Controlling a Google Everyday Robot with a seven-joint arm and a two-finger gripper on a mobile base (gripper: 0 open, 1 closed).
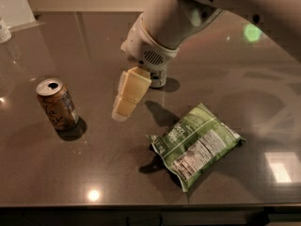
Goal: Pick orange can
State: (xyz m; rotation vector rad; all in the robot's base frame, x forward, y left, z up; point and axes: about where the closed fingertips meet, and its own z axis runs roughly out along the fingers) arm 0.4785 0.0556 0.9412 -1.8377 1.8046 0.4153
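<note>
The orange can (pixel 57 103) stands upright on the dark table at the left, orange-brown with a white label patch and a silver top. My gripper (pixel 123 111) hangs above the table in the middle, to the right of the can and apart from it, with cream-coloured fingers (pixel 131 91) pointing down and to the left. The white arm reaches in from the upper right. The green-and-white can (pixel 158 81) behind the gripper is almost hidden by the arm; only its base shows.
A green chip bag (pixel 195 145) lies flat at the right front. A white object (pixel 3 30) stands at the far left edge. The table's front edge (pixel 141 206) runs along the bottom.
</note>
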